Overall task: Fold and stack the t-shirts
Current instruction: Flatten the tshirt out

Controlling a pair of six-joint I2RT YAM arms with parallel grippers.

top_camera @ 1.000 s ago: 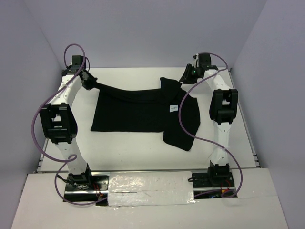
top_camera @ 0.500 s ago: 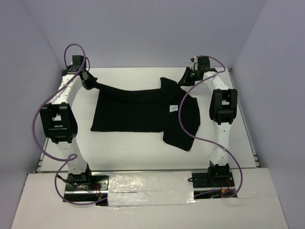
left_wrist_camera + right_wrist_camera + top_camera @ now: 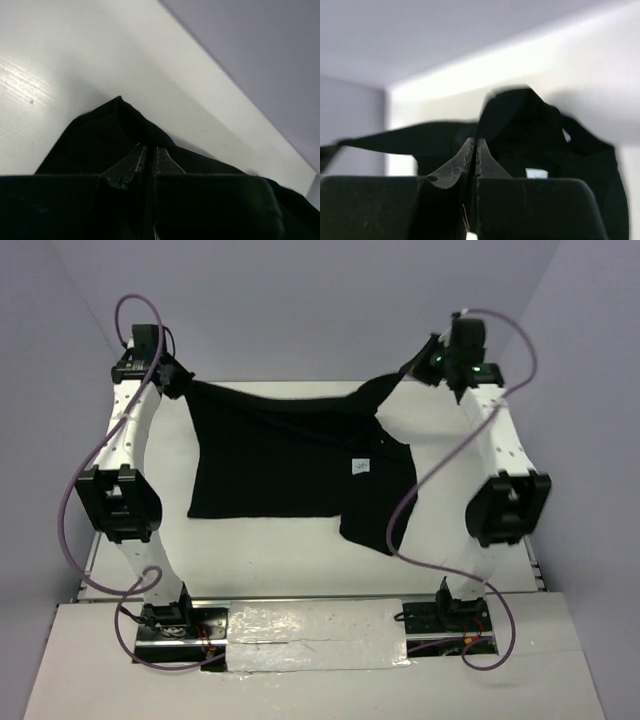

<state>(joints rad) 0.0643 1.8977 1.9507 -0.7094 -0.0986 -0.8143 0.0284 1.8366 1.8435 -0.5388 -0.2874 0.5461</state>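
Right now the black t-shirt [image 3: 290, 465] is only partly lifted between the 2 arms, its held edge like a sagging washing line. Its far edge is lifted off the bench [image 3: 280, 555] and its near half lies flat on it, roughly centred, with the white tag [image 3: 362, 467] showing right of the middle. The left jaws, at the end of the left arm [image 3: 128, 440], are pinched shut on the far-left corner of the cloth. The left wrist view shows the tips pressed together with black fabric bunched just beyond them. The right jaws, on the right arm [image 3: 500, 450], are likewise closed tight on a gathered peak of cloth at the far right, held high above the bench. To my eye the grips are not a matched pair: the right side looks taken from a rumpled, doubled-over part, and a loose flap [image 3: 375, 525] trails at the near right. If the arms carry the edge over like this, the fold will likely land skewed. Both holds are only thin pinches, so pulling the arms apart could slide a corner free. The purple cable [image 3: 400, 530] of the right arm droops across that flap and could drag or snag it.
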